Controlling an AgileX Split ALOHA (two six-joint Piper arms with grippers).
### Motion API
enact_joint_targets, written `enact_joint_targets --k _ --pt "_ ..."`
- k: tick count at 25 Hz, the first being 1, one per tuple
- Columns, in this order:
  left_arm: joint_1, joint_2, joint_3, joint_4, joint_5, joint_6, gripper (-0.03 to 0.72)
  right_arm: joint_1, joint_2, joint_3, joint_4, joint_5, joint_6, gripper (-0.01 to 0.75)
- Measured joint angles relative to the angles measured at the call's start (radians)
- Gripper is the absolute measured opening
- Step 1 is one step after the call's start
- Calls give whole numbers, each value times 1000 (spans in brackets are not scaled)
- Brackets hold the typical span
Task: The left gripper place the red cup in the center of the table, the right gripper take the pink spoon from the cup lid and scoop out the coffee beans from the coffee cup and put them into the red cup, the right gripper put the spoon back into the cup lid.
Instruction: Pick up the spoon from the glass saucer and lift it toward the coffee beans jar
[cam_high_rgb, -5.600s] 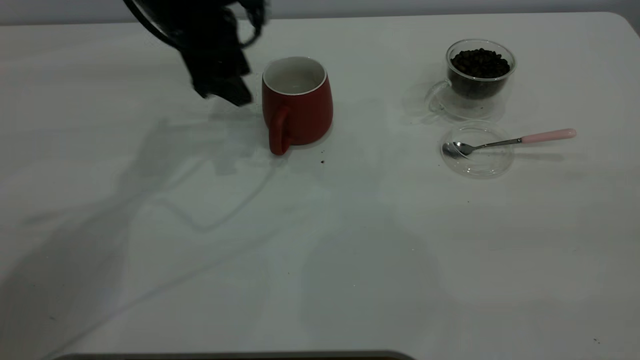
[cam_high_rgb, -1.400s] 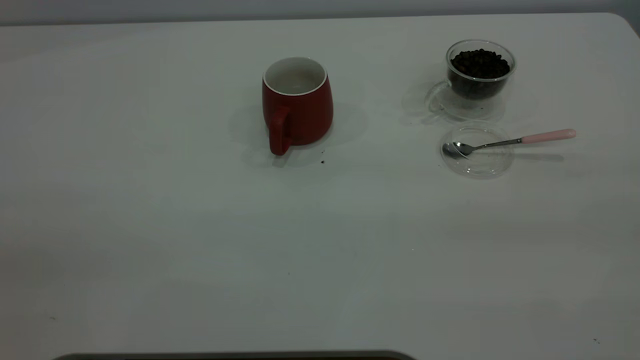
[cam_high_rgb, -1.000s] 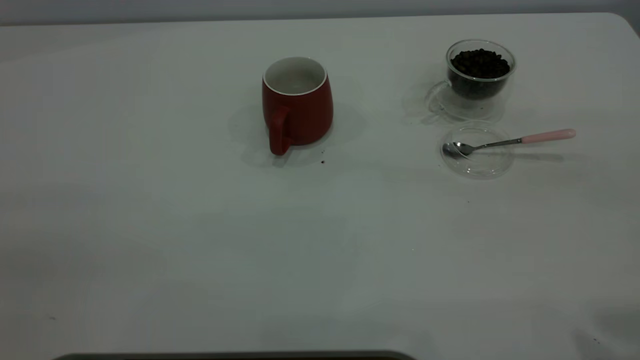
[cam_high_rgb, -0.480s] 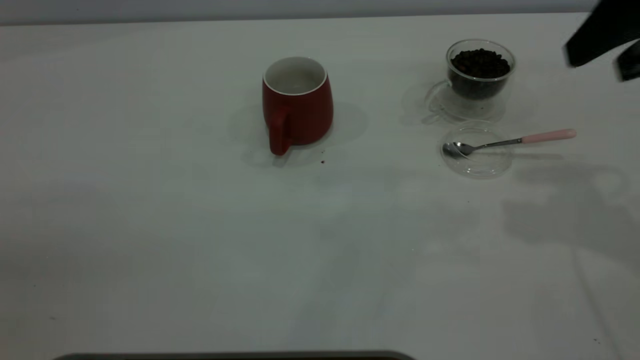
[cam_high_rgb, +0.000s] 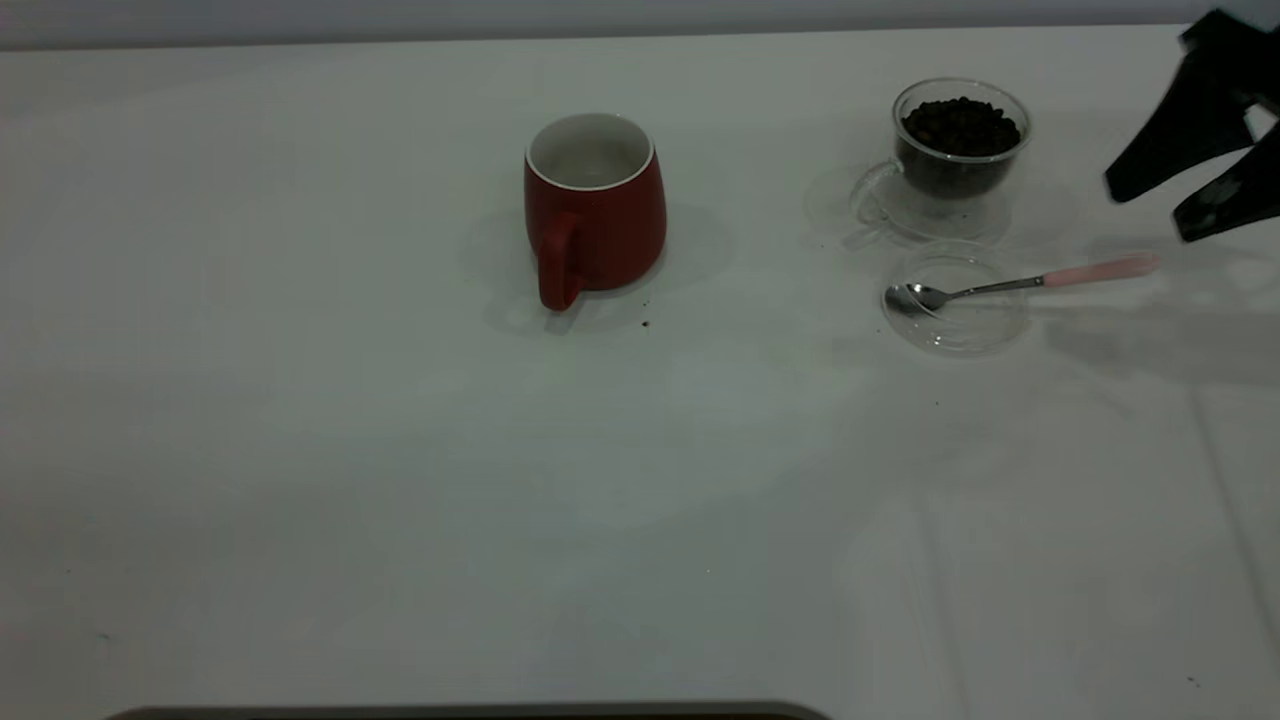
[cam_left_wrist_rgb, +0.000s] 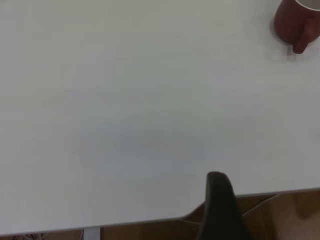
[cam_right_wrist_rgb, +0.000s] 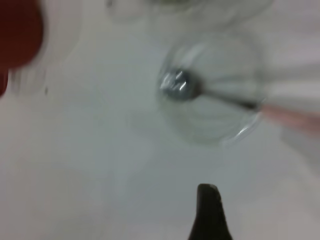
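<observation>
The red cup (cam_high_rgb: 595, 205) stands upright near the middle of the white table (cam_high_rgb: 400, 450), handle toward the camera, nothing in it that I can see. At the far right, the clear coffee cup (cam_high_rgb: 958, 150) holds coffee beans (cam_high_rgb: 960, 125). In front of it lies the cup lid (cam_high_rgb: 955, 325), with the pink spoon (cam_high_rgb: 1095, 270) resting bowl-in-lid, handle pointing right. My right gripper (cam_high_rgb: 1150, 212) hangs open just above and right of the pink handle, touching nothing. Of my left gripper only one finger (cam_left_wrist_rgb: 220, 205) shows, back over the table's edge, far from the red cup (cam_left_wrist_rgb: 295, 22).
A few dark specks lie by the red cup's base (cam_high_rgb: 645, 323). The table's rounded corner is at the far right behind the right gripper. In the right wrist view the spoon bowl (cam_right_wrist_rgb: 179, 85) sits in the lid (cam_right_wrist_rgb: 220, 125), blurred.
The left arm has pulled away from the red cup and left the exterior view. The right gripper has come in from the upper right and dropped toward the spoon's handle.
</observation>
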Motion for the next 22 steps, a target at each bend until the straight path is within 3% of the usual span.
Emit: enact_joint_targets --k 10,22 --pt "0 0 0 0 0 0 538 -202 137 -60 216 157 -231 593" --pt "0 0 0 0 0 1 538 -221 344 -123 356 262 -382 591"
